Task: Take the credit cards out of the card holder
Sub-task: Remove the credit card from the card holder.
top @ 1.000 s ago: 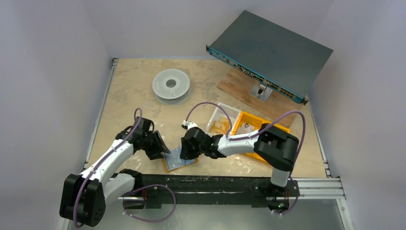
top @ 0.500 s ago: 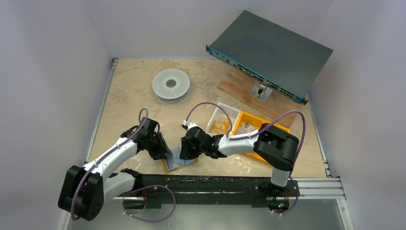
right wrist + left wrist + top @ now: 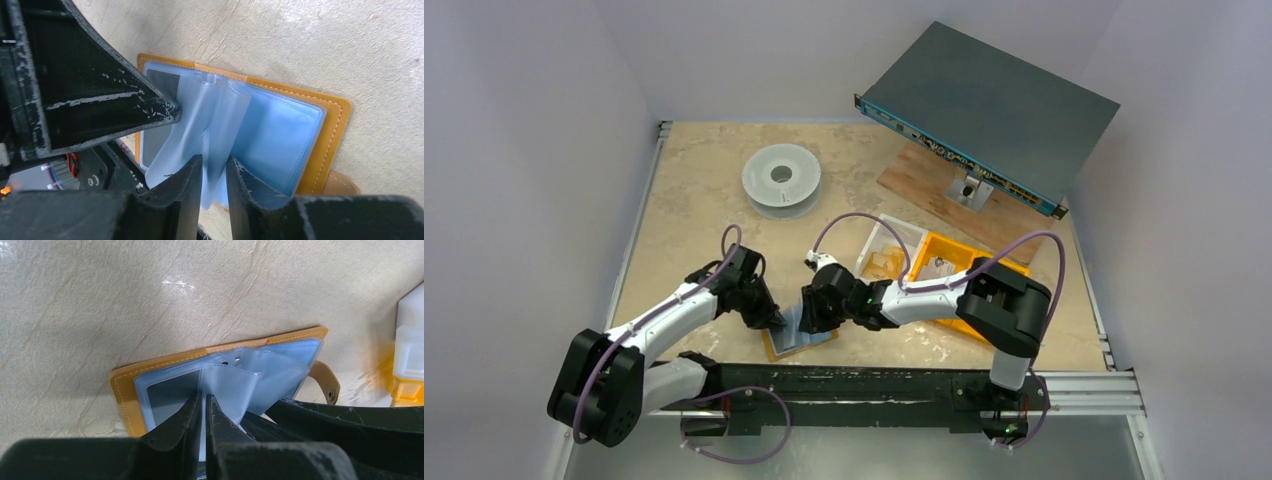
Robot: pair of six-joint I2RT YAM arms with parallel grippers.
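Note:
The card holder [image 3: 774, 346] lies open on the table near the front edge, mustard-orange with blue translucent sleeves fanned up. In the left wrist view its leather edge [image 3: 165, 361] and strap tab [image 3: 327, 382] show, with a dark card [image 3: 167, 396] in the lowest sleeve. My left gripper [image 3: 776, 320] [image 3: 204, 396] is shut on one upright sleeve [image 3: 227, 382]. My right gripper [image 3: 809, 318] [image 3: 214, 162] is slightly open around a blue sleeve [image 3: 220, 115], over the holder's right half [image 3: 332, 130]. The two grippers nearly touch.
A white spool [image 3: 781, 179] sits at the back left. A grey rack unit [image 3: 989, 110] rests tilted on a wood board [image 3: 919, 180] at the back right. A clear box [image 3: 889, 250] and an orange bin [image 3: 944, 265] stand right of the holder. A rail [image 3: 874, 385] lines the front.
My left gripper has closed on a sleeve of the open holder. The right arm and the holder have stayed in place.

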